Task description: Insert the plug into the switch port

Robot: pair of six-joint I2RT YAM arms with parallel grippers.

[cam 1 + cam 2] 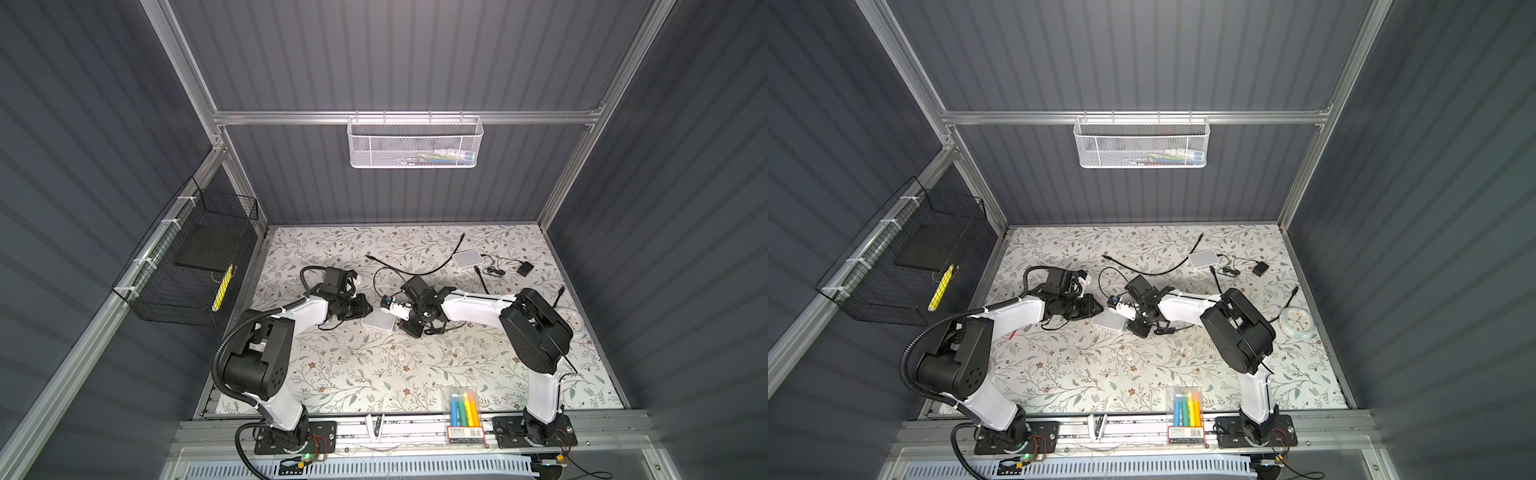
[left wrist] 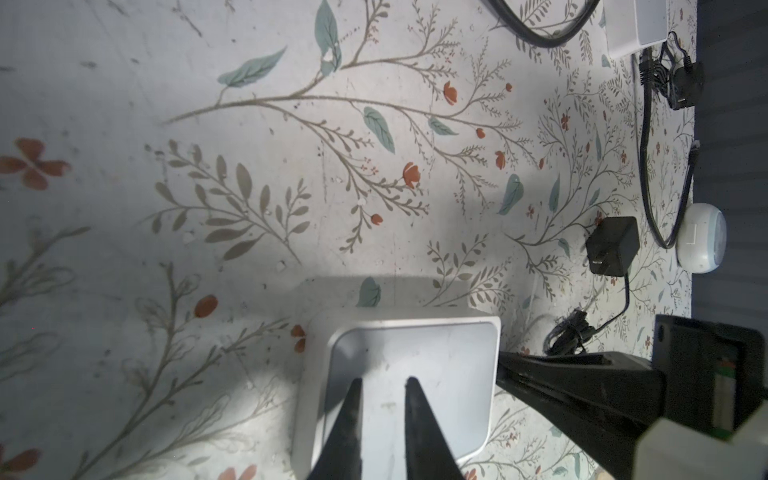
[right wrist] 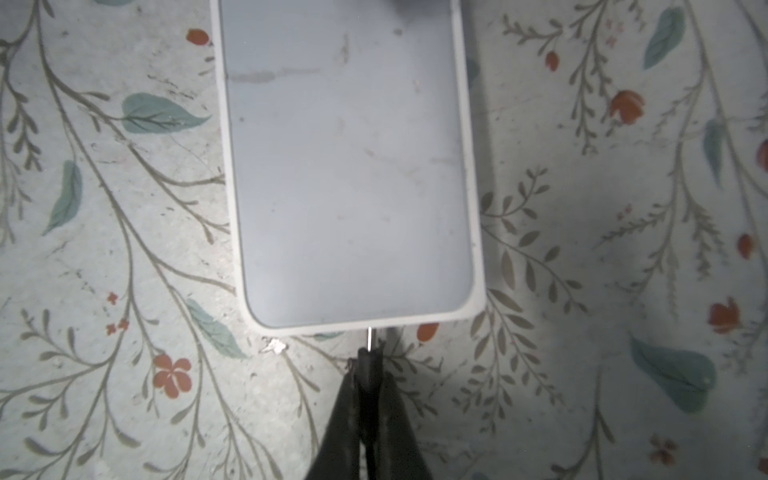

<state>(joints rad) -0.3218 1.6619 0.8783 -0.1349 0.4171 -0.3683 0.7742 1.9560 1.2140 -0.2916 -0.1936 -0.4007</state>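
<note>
The switch [image 1: 377, 322] is a flat white box on the floral table, near the middle in both top views [image 1: 1108, 321]. My left gripper [image 2: 384, 380] hovers over its top face [image 2: 415, 365]; its fingers stand a little apart with nothing between them. My right gripper [image 3: 369, 368] is shut on the plug [image 3: 368, 359], a small black plug with a thin metal tip. That tip reaches the switch's near edge [image 3: 365, 326]; the port is hidden. In the left wrist view the right gripper's black fingers [image 2: 561, 376] point at the switch's side.
Behind lie a second white box [image 1: 467, 258], a black adapter [image 1: 524, 269] and loose black cables [image 1: 415, 272]. A round white clock [image 1: 1296, 322] sits at the right edge. A marker pack [image 1: 464, 409] lies at the front. Wire baskets [image 1: 187, 266] hang on the walls.
</note>
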